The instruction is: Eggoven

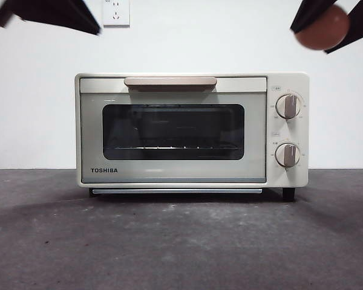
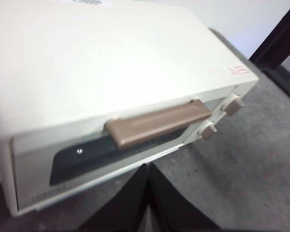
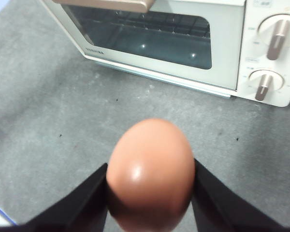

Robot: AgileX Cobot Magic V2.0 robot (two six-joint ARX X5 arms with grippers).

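The cream TOSHIBA toaster oven [image 1: 187,130] stands on the grey table with its door shut, its brown handle [image 1: 170,81] at the top and two knobs [image 1: 288,106] on the right. My right gripper [image 1: 327,24] is shut on the reddish-brown egg [image 1: 322,27] high at the top right, above and in front of the oven. In the right wrist view the egg [image 3: 151,171] sits between the black jaws, with the oven [image 3: 222,53] beyond. My left gripper [image 2: 147,169] is shut and empty, hanging above the oven's handle [image 2: 157,123], and shows at the top left of the front view [image 1: 48,15].
A white wall with a power socket [image 1: 116,12] rises behind the oven. Grey tabletop [image 1: 181,241] stretches in front of the oven. A dark frame [image 2: 280,38] stands past the oven's knob side in the left wrist view.
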